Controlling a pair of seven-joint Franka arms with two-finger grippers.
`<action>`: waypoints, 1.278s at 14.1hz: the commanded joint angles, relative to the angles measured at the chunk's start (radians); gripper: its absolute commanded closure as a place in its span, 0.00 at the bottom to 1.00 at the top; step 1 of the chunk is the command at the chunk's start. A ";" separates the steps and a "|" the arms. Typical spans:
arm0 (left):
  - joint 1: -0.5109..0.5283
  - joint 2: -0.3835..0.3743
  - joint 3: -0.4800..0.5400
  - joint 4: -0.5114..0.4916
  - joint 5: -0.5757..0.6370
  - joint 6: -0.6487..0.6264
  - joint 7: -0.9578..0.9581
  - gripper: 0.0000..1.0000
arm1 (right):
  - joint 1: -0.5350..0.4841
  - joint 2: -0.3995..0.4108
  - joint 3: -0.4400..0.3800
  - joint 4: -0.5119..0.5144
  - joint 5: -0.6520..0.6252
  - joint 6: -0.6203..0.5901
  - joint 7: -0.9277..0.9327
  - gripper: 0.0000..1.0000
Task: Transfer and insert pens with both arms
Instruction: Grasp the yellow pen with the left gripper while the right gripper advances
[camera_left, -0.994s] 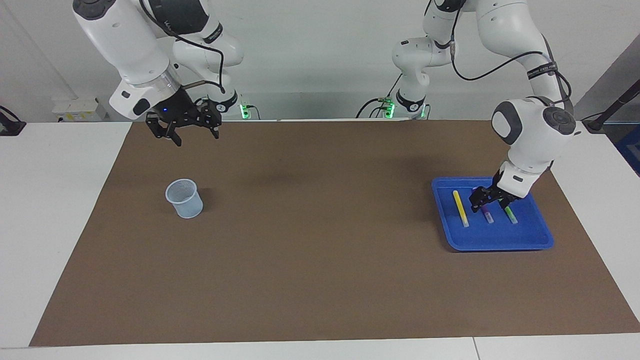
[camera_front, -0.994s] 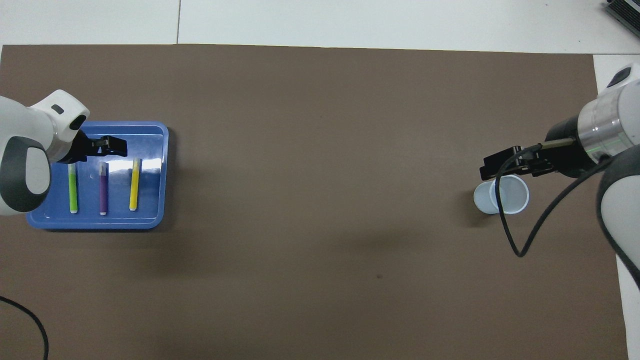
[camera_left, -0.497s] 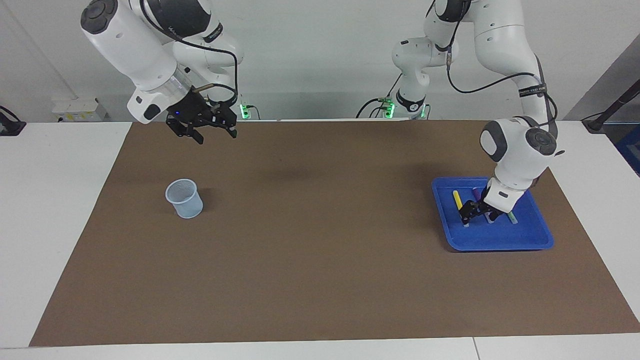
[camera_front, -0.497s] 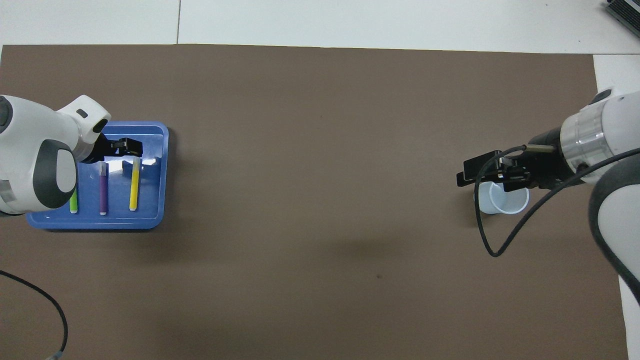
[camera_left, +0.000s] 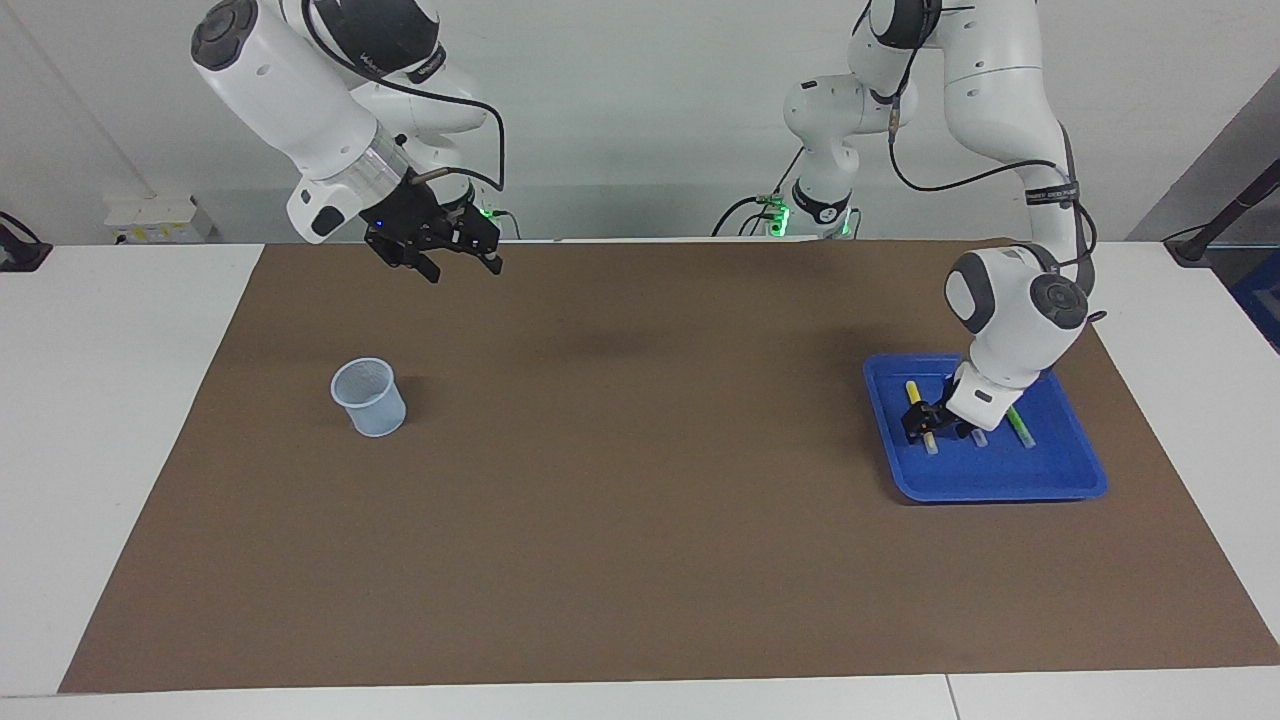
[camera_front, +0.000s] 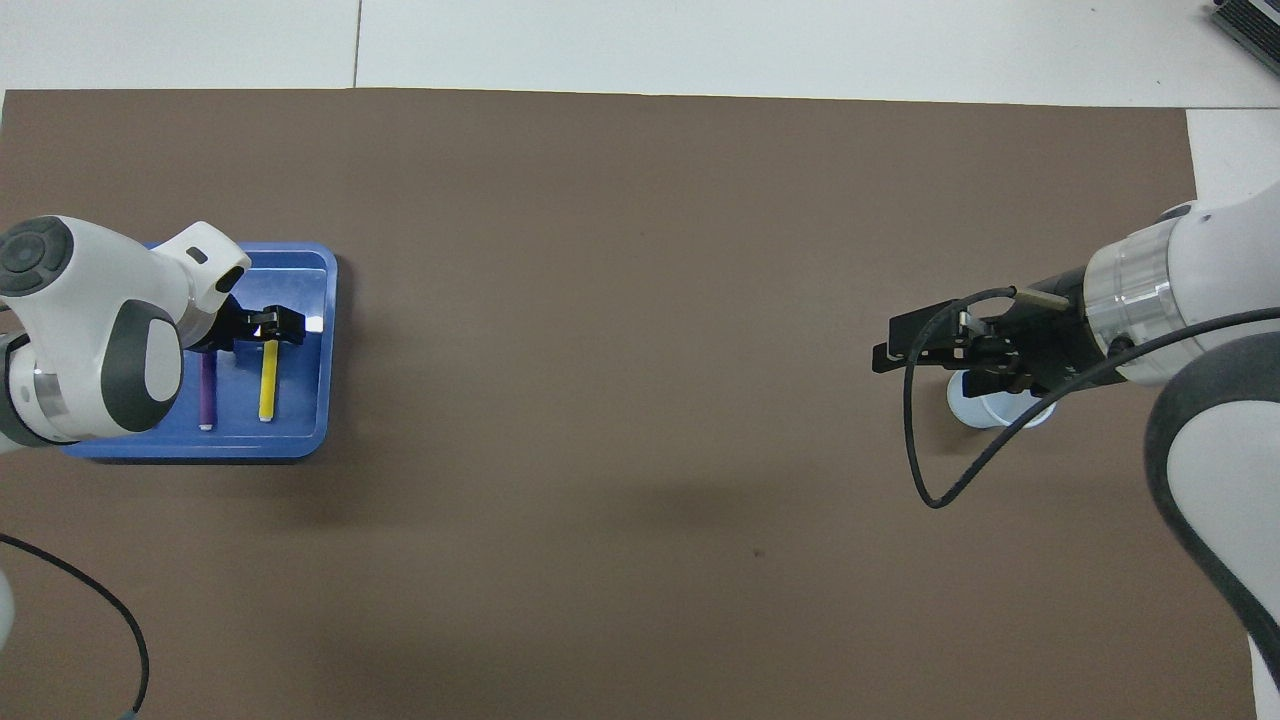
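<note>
Left gripper (camera_left: 922, 421) low in tray (camera_left: 1000, 480) at yellow pen (camera_left: 913, 392), grip unclear; right gripper (camera_left: 440, 255) raised over mat (camera_left: 640, 500), fingers spread.

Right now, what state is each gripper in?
Left gripper: down at the yellow pen in the blue plastic tray; grip cannot be told.
Right gripper: raised over the mat, open, empty.

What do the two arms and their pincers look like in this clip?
Both arms are glossy white with rounded links and dark grey joint caps. The right arm has a silver wrist ring and a looping black cable; the left arm carries a black cable too. The right pincer and left pincer are black.
</note>
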 joint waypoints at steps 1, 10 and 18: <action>-0.010 -0.026 0.005 -0.039 -0.003 0.009 0.009 0.09 | -0.003 -0.030 0.001 -0.044 0.031 0.054 0.022 0.00; -0.010 -0.024 0.006 -0.039 -0.007 0.023 0.004 0.59 | -0.001 -0.036 0.010 -0.069 0.064 0.096 0.065 0.00; -0.010 -0.026 0.008 -0.039 -0.007 0.020 0.001 1.00 | 0.013 -0.047 0.038 -0.148 0.067 0.139 0.065 0.00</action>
